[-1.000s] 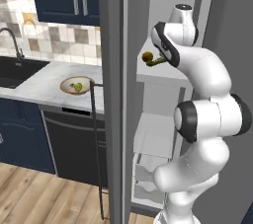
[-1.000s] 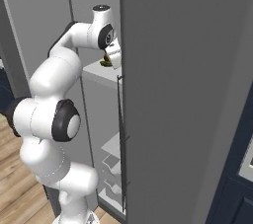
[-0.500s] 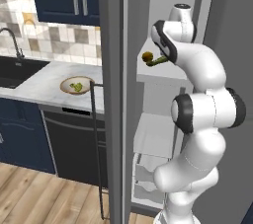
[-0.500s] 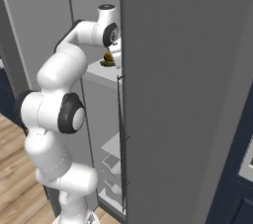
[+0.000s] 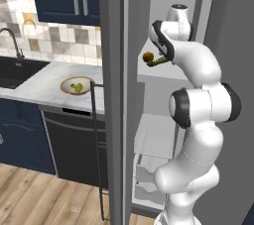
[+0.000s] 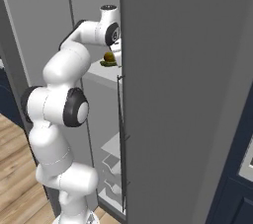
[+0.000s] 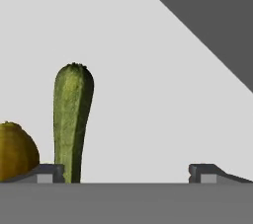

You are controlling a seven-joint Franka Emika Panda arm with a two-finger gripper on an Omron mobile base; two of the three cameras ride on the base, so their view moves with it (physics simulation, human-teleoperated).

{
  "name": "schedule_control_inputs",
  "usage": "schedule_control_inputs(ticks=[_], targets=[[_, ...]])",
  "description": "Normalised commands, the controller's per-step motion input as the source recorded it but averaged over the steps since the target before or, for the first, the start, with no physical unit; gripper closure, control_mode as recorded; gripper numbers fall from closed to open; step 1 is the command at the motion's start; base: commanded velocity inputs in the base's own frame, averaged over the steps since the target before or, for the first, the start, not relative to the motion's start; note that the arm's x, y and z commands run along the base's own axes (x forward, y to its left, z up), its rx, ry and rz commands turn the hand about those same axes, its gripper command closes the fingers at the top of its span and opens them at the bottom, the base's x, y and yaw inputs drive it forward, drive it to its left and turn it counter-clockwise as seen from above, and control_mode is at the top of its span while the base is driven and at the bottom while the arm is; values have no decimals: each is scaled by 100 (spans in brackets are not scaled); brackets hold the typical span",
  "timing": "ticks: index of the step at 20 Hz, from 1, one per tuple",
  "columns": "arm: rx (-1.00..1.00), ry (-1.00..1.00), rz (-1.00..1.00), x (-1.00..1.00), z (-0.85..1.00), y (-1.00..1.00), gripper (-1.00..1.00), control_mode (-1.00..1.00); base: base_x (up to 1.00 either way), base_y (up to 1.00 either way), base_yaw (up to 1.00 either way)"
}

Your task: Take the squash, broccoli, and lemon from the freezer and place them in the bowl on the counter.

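The claw [image 7: 126,171] hovers spread wide and empty over the white freezer [image 5: 168,73] shelf, where the squash [image 7: 72,119] lies just inside its left fingertip and the lemon [image 7: 16,150] sits just outside that same tip. Judging from this, the claw needs to shift sideways until the squash lies midway between the tips, then descend and pinch across its slim body without nudging the lemon. The broccoli [image 5: 77,87] apparently already rests in the bowl [image 5: 65,88] on the worktop [image 5: 39,83].

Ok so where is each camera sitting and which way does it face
Left base view: behind the arm, left; looks at freezer, counter, bowl; arm at right.
Right base view: behind, right; freezer interior; arm at left.
Hand view: on the hand; open claw facing squash, lemon.
All three views show squash and lemon.
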Motion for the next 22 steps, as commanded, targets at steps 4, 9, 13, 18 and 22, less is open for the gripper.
schedule_control_inputs(ticks=[4, 9, 13, 18, 22], targets=[[5, 0, 0, 19, -16, -1, -100, -100, 0, 0, 0], [3, 0, 0, 18, -14, 0, -100, -100, 0, 0, 0], [1, 0, 0, 20, 0, -2, -100, -100, 0, 0, 0], [0, 0, 0, 24, 0, 0, -100, -100, 0, 0, 0], [0, 3, 0, 25, -5, -1, -100, -100, 0, 0, 0]])
